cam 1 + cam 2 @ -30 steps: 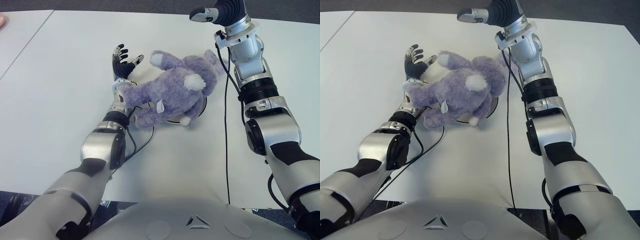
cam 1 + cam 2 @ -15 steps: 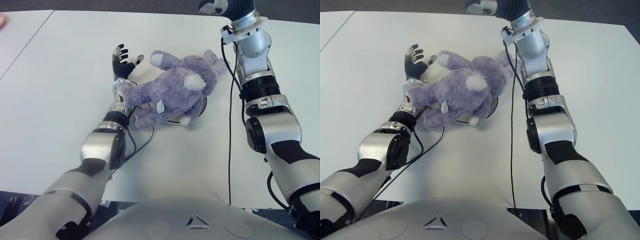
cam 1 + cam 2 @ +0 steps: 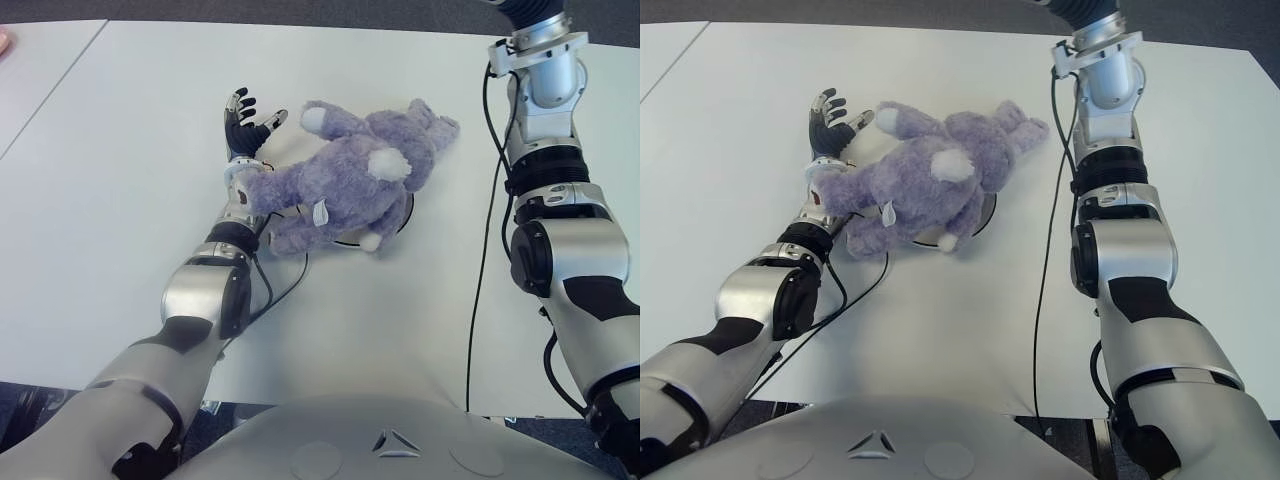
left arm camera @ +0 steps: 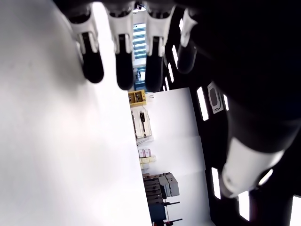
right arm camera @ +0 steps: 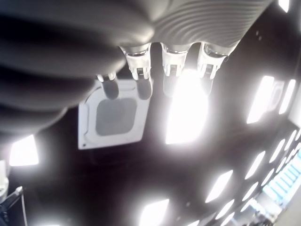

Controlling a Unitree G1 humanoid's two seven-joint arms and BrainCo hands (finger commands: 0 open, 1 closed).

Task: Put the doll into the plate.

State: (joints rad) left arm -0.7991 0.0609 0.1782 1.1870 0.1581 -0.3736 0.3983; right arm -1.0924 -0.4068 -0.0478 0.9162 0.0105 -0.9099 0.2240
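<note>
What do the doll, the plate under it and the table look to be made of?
Doll: plush fabric, fuzzy lavender pile with white patches and a sewn tag. Plate: only a rim sliver shows, white and smooth, perhaps ceramic or plastic. Table: matte white, flat and even, probably laminate.

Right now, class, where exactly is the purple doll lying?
In the eye views the doll lies mid-table over the plate, covering most of it, with the open left hand just to its left.
</note>
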